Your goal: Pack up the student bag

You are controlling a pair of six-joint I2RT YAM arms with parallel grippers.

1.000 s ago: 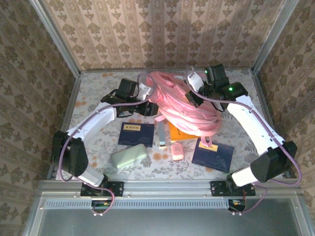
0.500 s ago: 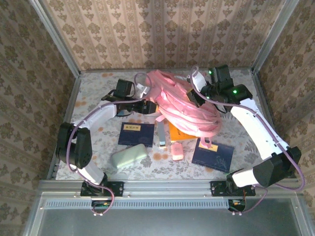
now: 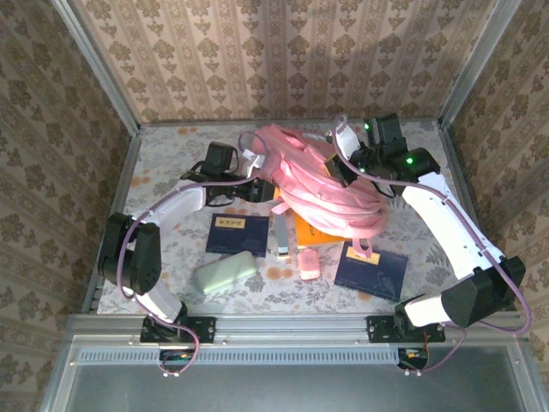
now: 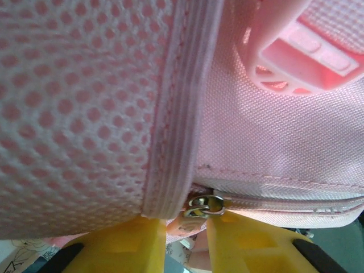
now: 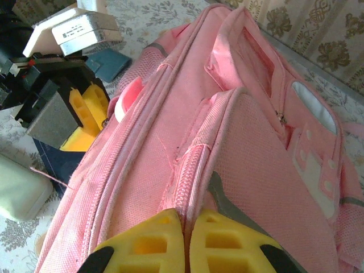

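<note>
backpack: the big pink backpack (image 3: pixel 330 196) lies slumped toward the back-middle of the table (image 3: pixel 159 159), with one arm at its left end and the other over its upper middle

left gripper: the left gripper (image 4: pixel 186 224) is shoved right up against the backpack's left end. Its yellow fingers (image 4: pixel 128 247) sit a narrow gap apart, with the metal zip slider (image 4: pixel 206 205) right at the mouth of that gap. Honestly can't tell if the slider is pinched or just lined up.

right gripper: the right gripper (image 5: pixel 185 222) is over the backpack's upper middle. Its fingers are squeezed together on a ridge of pink mesh seam, so it's got hold of the fabric.

in front of the backpack: a dark blue notebook (image 3: pixel 238 233) on the left, a second blue notebook (image 3: pixel 371 271) on the right, a pale green case (image 3: pixel 225 272), a small pink block (image 3: pixel 308 263), and an orange book (image 3: pixel 307 232) half tucked under the backpack
</note>
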